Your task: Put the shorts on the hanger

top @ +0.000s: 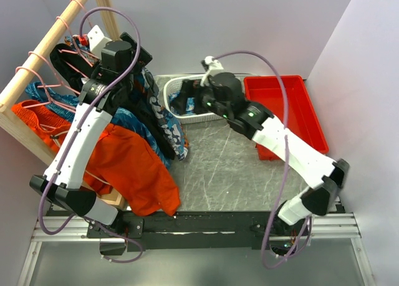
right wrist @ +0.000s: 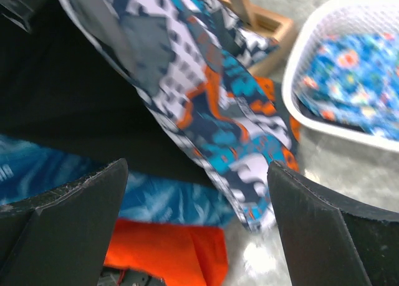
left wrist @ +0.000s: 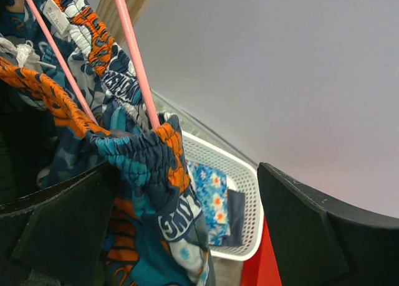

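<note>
The shorts (top: 169, 125), patterned in orange, teal, navy and white, hang from a pink wire hanger (left wrist: 136, 68) on the rack. Their gathered waistband (left wrist: 144, 156) is draped over the hanger's wires. My left gripper (top: 142, 59) is up at the rack. In the left wrist view it (left wrist: 187, 236) is open, with the shorts hanging between the fingers, close to the left finger (left wrist: 56, 230). My right gripper (top: 201, 96) hovers over the basket's left end. In its own view it (right wrist: 199, 230) is open and empty, facing the hanging shorts (right wrist: 212, 99).
A wooden rack pole (top: 48, 44) carries several pink hangers (top: 37, 80) with orange shorts (top: 134, 164) and blue leafy shorts (top: 129, 119). A white basket (top: 168, 102) holds a blue floral cloth (left wrist: 212, 199). A red tray (top: 283, 105) stands to its right.
</note>
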Motion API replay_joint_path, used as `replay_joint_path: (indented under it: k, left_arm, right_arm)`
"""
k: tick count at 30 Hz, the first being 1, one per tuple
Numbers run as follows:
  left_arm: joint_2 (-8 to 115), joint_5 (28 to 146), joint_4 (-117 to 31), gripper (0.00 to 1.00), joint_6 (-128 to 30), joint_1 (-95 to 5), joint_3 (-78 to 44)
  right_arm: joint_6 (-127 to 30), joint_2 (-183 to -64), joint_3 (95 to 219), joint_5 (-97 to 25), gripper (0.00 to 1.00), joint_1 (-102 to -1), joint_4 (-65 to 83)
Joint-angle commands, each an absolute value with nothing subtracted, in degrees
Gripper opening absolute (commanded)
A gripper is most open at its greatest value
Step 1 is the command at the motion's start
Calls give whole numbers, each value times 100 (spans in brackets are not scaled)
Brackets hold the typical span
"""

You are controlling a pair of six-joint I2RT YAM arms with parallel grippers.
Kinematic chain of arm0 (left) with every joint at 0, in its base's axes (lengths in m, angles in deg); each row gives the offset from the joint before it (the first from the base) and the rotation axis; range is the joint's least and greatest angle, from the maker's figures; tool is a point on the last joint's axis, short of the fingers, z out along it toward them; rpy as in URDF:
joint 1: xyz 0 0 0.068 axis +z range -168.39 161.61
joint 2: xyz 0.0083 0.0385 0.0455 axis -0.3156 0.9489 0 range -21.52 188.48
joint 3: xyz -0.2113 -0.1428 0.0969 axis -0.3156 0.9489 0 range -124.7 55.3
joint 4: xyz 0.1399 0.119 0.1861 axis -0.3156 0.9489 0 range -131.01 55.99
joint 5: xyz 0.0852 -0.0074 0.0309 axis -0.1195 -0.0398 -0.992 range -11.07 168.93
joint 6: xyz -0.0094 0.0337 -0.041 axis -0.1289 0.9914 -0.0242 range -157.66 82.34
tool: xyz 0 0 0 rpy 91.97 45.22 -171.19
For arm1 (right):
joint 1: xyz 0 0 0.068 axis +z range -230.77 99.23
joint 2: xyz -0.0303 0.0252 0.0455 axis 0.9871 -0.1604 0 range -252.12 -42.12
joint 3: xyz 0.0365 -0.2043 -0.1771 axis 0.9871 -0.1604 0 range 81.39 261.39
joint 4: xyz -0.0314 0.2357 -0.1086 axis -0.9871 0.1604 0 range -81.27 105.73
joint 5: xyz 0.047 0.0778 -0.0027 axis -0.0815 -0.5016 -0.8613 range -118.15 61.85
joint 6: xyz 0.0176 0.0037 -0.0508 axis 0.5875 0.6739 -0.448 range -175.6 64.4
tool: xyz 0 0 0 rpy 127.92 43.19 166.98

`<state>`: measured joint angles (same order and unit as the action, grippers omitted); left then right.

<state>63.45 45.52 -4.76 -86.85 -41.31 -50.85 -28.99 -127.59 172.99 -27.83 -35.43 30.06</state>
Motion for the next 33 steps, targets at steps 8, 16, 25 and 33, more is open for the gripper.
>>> replay_joint_path:
  k: [8,16,25,33]
  left_arm:
    - [6347,5062,-103,96,-7485,-4142,-5868]
    - [6329,5062,222,97,-7107,-4151,-6203]
    - [6154,5624,689,96,-6860,-4221,-6362]
    - [6065,5503,566,96,-6685,-5246,-6336]
  right_arm:
    - [-3267,-13827,18625,-2824,100,-3182,2499]
    - [-3214,-13871,18634,-2824,100,-3182,2482]
    - [-3266,-13283,18117,-2534,100,-3182,2579]
    - [-3013,-11704,17220,-1630,100,-3182,2815]
